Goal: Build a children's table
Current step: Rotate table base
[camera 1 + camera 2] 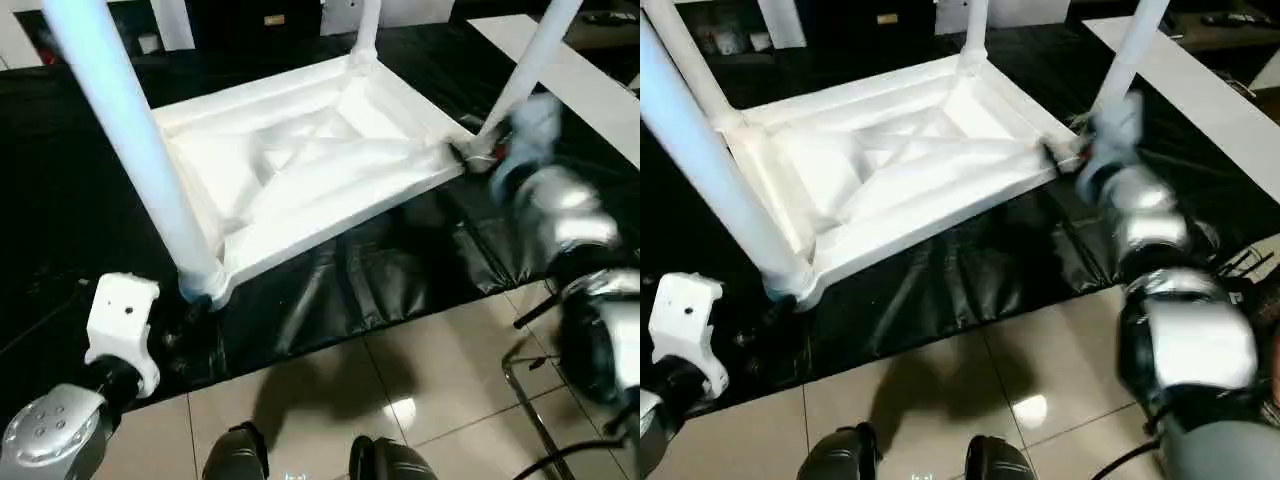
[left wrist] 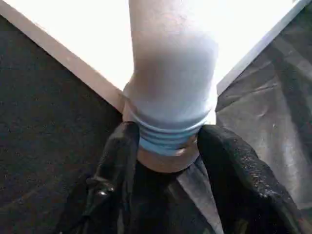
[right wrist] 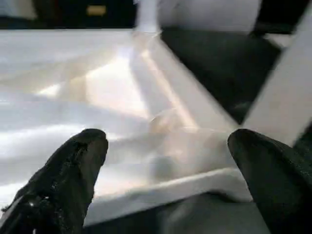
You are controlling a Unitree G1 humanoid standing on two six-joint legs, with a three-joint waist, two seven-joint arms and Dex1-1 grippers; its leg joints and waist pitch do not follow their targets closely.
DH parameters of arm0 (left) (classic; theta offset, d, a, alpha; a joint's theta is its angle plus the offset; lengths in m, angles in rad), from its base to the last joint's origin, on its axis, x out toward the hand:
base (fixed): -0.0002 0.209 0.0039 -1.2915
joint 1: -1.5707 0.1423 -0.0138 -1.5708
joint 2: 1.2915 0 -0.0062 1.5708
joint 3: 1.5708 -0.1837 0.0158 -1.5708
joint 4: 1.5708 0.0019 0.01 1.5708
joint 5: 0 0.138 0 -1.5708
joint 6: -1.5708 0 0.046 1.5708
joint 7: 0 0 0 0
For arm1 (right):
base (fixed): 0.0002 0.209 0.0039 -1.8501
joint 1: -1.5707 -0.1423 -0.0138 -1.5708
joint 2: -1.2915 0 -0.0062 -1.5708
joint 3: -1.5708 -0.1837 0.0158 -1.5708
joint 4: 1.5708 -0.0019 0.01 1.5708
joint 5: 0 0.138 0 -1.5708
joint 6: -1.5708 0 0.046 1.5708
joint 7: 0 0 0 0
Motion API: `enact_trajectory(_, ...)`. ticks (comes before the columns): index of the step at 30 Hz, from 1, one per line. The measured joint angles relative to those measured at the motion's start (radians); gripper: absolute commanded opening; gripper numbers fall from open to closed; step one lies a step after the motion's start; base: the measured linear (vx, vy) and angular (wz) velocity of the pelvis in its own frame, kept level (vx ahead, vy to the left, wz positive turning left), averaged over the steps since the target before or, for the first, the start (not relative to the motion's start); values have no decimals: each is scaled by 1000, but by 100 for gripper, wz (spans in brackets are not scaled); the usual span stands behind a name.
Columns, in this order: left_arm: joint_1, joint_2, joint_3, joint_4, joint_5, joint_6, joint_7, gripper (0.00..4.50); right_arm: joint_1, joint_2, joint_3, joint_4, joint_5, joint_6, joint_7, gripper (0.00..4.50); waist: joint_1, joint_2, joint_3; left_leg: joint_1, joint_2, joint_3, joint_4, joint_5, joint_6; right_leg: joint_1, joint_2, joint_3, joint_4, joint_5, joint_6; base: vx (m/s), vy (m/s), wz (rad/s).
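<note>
1. Left eye view: the white plastic table [image 1: 300, 165] lies upside down on a glossy, wrinkled black sheet [image 1: 380, 270] spread over a work table. Its ribbed underside faces up, crossed by diagonal ridges.
2. Smooth tapered white tube legs stand in its corner sockets; the near leg [image 1: 130, 150] rises from the corner closest to the robot, another leg [image 1: 530, 60] from the right corner, and a third [image 1: 365, 30] from the far corner.
3. Left wrist view: the left end effector [image 2: 168, 146] has its two black fingers on either side of the near leg's base, closed around it where a ringed collar meets the round socket. In the head views the black fingers are hard to make out against the black sheet.
4. Right wrist view: the right end effector [image 3: 165, 161] is spread wide, holding nothing, its rounded black fingertips [image 3: 83, 156] just before the right corner of the table.
5. Right eye view: the silver right forearm [image 1: 1150, 230] reaches toward that corner.
</note>
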Motion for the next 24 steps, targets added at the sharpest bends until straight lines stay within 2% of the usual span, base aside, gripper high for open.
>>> enact_trajectory(6,-82,-3,2,96,-17,-44,-3,237,207,97,31,-231,33,59,38,450,17,-1,-1,0,1,1,6,2,4,4,0,0,0,4,-6,0,0,0)
enact_trajectory(10,-174,-2,4,202,-48,-66,-43,237,372,163,53,-464,47,190,-2,450,21,-2,-3,2,0,1,7,4,2,6,-1,0,0,9,-7,0,0,0)
enact_trajectory(13,-231,12,-5,221,-70,-112,-80,237,415,193,72,-521,54,240,-18,450,18,-1,-4,2,0,1,7,5,1,6,-1,1,0,12,-8,0,0,0)
enact_trajectory(15,-255,32,-1,237,-76,-130,-102,237,435,200,77,-568,55,256,-21,450,15,-1,-13,3,-1,1,7,6,1,7,-2,2,0,14,-6,0,0,0)
enact_trajectory(21,-281,73,2,314,-107,-159,-174,278,480,207,96,-708,59,334,-16,450,16,-4,-36,15,-1,1,5,6,0,14,-1,2,0,13,2,0,0,0)
enact_trajectory(24,-304,117,2,363,-116,-182,-235,309,493,211,102,-753,59,380,-19,450,16,-3,-40,19,-1,1,5,6,0,18,-1,3,-1,12,4,0,0,0)
